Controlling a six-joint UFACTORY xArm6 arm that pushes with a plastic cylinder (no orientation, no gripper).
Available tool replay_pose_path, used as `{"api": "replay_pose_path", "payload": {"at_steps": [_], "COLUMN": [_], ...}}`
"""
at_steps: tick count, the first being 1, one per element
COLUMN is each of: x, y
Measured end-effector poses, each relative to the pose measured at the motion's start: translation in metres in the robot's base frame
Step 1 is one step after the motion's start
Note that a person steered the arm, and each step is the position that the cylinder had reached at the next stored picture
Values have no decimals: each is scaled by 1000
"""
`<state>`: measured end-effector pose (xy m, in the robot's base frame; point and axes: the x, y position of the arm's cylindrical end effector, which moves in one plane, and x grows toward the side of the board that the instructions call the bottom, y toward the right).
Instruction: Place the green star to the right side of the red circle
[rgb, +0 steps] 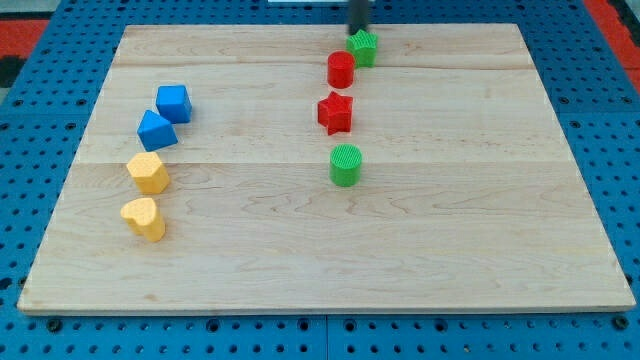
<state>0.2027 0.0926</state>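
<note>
The green star (365, 47) lies near the view's top edge of the wooden board, just up and right of the red circle (341, 69), nearly touching it. My tip (356, 29) is a dark rod coming down from the view's top, ending just above and slightly left of the green star, at its top edge.
A red star (336, 112) lies below the red circle, and a green cylinder (346, 165) below that. At the view's left are a blue cube (173, 103), a blue block (156, 130), a yellow block (148, 172) and a yellow heart (144, 218). The wooden board (450, 220) rests on blue pegboard.
</note>
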Motion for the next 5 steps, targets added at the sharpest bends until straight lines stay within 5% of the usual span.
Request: {"api": "replay_pose_path", "payload": {"at_steps": [3,5], "x": [-1,52], "y": [-63,21]}}
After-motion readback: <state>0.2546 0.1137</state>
